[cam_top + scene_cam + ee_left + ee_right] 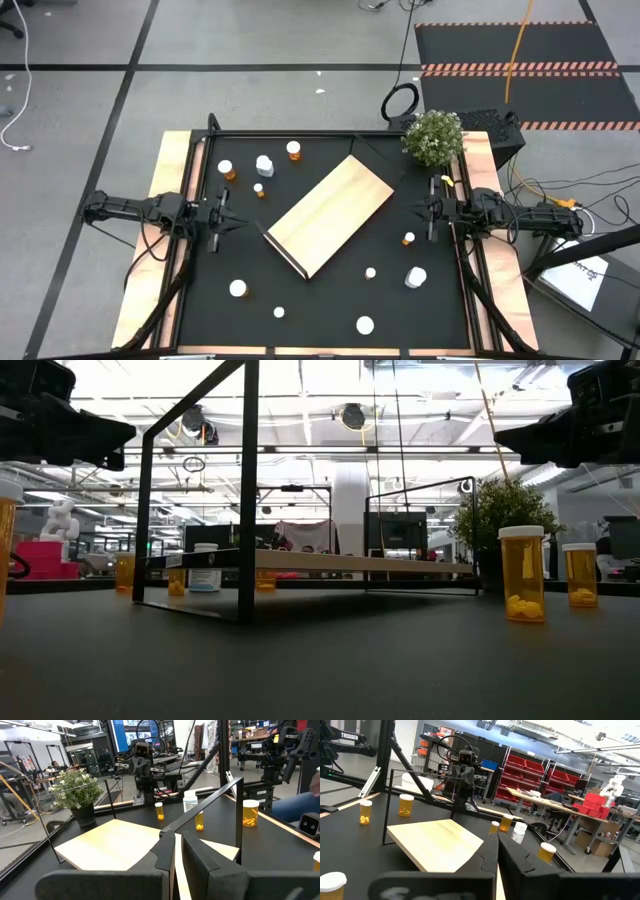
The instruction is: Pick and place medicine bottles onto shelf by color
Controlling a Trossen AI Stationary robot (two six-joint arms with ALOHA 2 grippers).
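The shelf lies at the middle of the black bench, turned diagonally, its thin dark lip along the lower-left short end; nothing rests on it. In the low view the board sits raised on a thin black frame. The medicine bottles are scattered on the bench around it in two loose groups. Toward the far left corner stand an orange one with a white cap, a white one, another orange one and a small orange one. Toward the near and right side are a small orange one, a white one, a tiny white one, and white-topped ones at the near edge.

The left tool hangs at the bench's left edge, pointing toward the shelf, its fingers drawn almost together and holding nothing. The right tool waits at the right edge, facing inward, fingers fully closed and empty. A potted plant stands at the far right corner of the bench
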